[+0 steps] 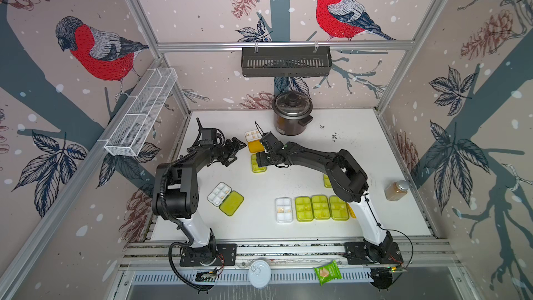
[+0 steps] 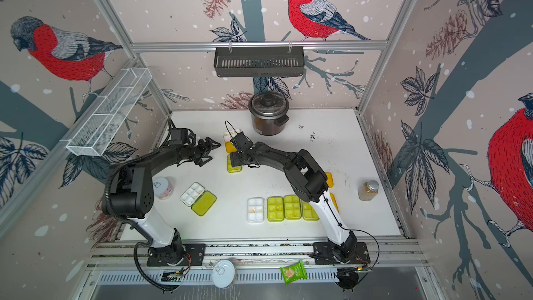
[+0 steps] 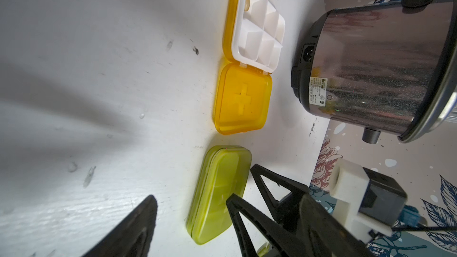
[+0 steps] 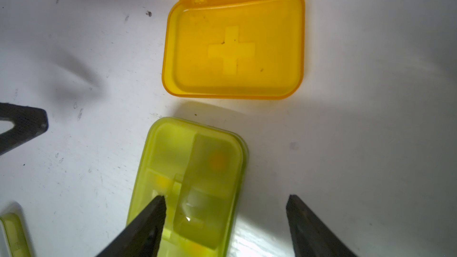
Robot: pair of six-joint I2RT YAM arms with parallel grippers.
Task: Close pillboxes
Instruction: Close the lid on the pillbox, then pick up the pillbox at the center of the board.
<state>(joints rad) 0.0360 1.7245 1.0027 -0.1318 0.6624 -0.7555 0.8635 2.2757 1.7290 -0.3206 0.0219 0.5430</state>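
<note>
Though unreadable from above, the right claw (image 4: pixel 225 197) stands spread over the green pillbox (image 4: pixel 193 159) in its wrist view.

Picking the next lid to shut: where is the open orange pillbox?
In both top views the open orange pillbox lies toward the back of the white table, just left of the steel cooker and directly behind the closed green pillbox.

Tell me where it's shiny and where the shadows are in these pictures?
Right wrist view: light glares off the table beside the green pillbox, with shadow between it and the orange lid. Left wrist view: soft shadows cross the table; the cooker mirrors smeared reflections.
</note>
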